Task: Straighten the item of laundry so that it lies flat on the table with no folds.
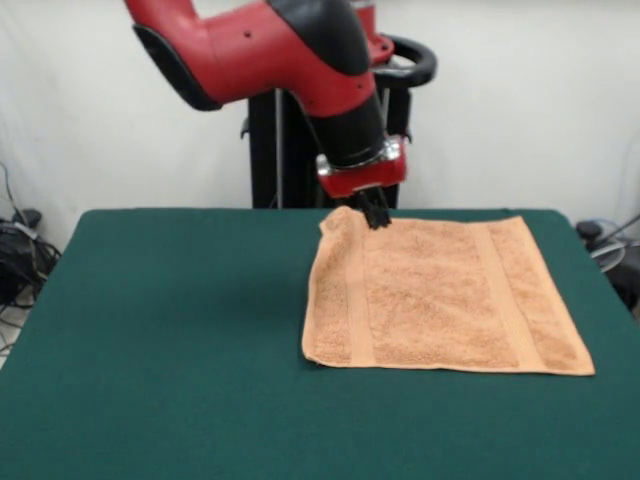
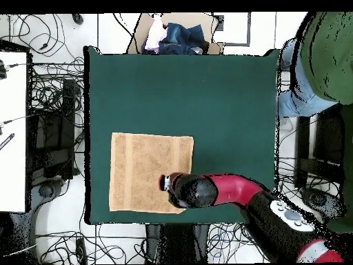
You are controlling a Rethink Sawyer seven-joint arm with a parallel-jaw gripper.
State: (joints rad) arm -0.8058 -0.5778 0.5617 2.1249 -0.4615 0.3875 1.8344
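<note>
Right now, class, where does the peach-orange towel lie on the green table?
In the front view the peach-orange towel lies spread on the right half of the green table, with the gripper at its far left corner.

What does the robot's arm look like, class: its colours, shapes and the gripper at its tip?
The arm has glossy red rounded shells with black sections, including a black cylindrical wrist above a red block with a silvery trim. The gripper is small, black and short. No markings are readable.
</note>
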